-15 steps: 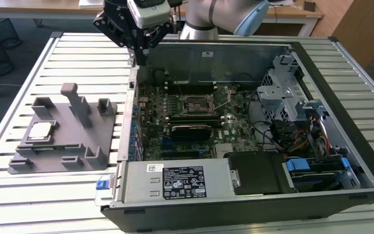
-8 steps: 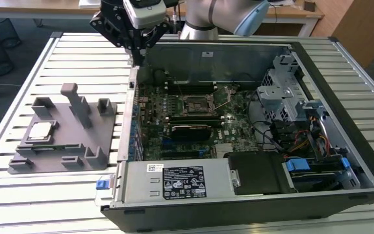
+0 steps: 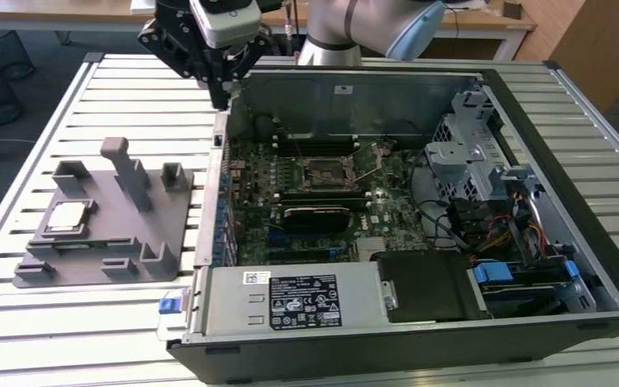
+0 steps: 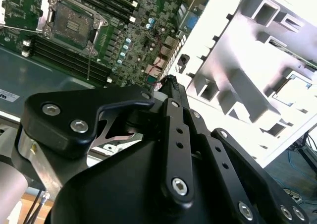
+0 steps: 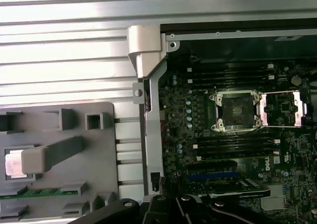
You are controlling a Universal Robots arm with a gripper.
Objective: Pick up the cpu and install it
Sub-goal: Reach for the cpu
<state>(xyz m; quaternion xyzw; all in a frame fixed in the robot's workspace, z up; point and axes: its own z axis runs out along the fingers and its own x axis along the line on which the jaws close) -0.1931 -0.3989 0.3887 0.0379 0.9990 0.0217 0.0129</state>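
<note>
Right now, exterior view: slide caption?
Hand hovers over the open computer's rim; chip sits in the grey holder beside it.

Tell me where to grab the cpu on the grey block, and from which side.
Take the cpu by two opposite edges, coming straight down. It lies flat, metal top up, in a recess of the grey block, so the rim walls and the tall post beside it likely block any sideways approach.
</note>
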